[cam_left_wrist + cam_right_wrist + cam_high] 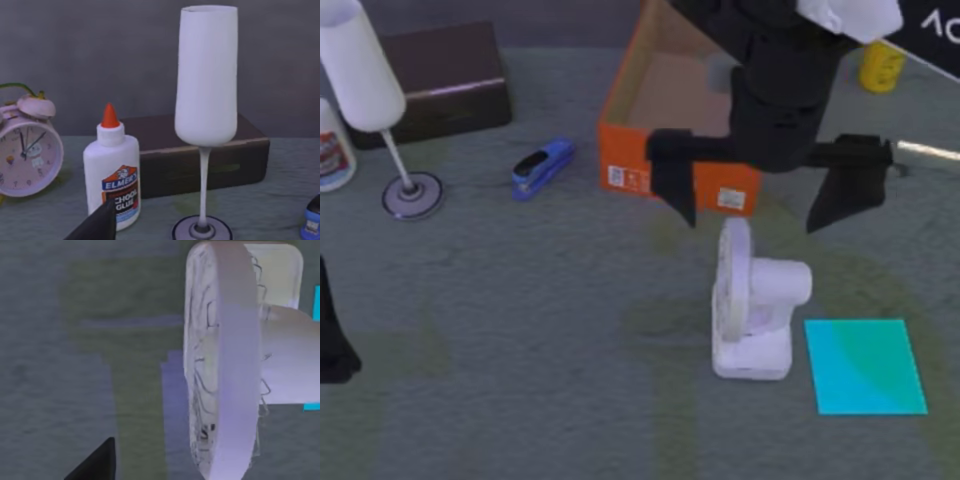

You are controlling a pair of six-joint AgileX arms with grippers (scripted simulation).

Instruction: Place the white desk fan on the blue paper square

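The white desk fan (pixel 752 300) stands upright on the table right of centre, its round grille facing left and its motor housing pointing right. Just to its right the blue paper square (pixel 866 366) lies flat and bare, apart from the fan's base. My right gripper (pixel 757 208) hangs open above and just behind the fan, one finger on each side, holding nothing. In the right wrist view the fan (pixel 225 365) fills the frame edge-on beside one dark fingertip (pixel 102 462). My left gripper (pixel 332 335) rests open at the table's left edge.
An orange open box (pixel 650 172) stands behind the fan. A dark-blue stapler (pixel 542 168), a tall white stemmed glass, a dark brown box (pixel 445 80) and a glue bottle (pixel 332 150) occupy the back left. A yellow bottle (pixel 882 65) is at the back right.
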